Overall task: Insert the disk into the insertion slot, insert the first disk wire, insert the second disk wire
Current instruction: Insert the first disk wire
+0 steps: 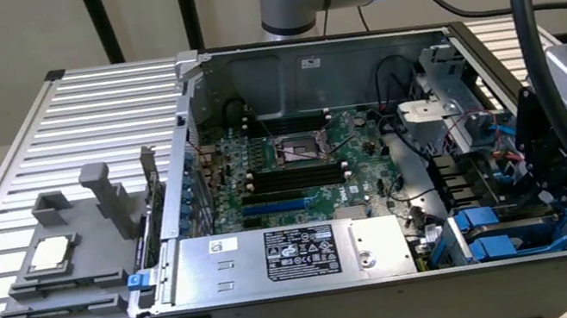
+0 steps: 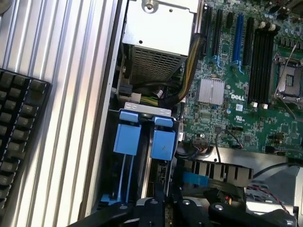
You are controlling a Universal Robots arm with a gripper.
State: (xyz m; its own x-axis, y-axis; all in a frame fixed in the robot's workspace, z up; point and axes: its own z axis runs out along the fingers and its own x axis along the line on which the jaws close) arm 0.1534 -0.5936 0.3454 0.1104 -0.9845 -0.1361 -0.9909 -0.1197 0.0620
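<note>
The blue plastic drive cage (image 1: 507, 235) sits in the front corner of the open computer case, at the exterior view's right. In the wrist view two blue carrier tabs (image 2: 163, 142) stand side by side at the cage's mouth, and thin blue rails run down the insertion slot (image 2: 125, 179) beside them. The disk's silver body is hidden. My gripper (image 2: 160, 202) (image 1: 545, 181) hangs just above the cage, black fingers (image 2: 150, 208) nearly shut; I cannot tell whether anything is pinched between them. A blue flat wire (image 2: 194, 178) lies close beside the fingers.
A silver power-supply box (image 1: 300, 252) fills the case's front. The green motherboard (image 1: 297, 165) lies behind it. A grey fixture (image 1: 69, 267) stands on the slatted table (image 1: 79, 125). A black keyboard (image 2: 19, 127) lies outside the case wall. Thick black cables (image 1: 531, 37) hang by the arm.
</note>
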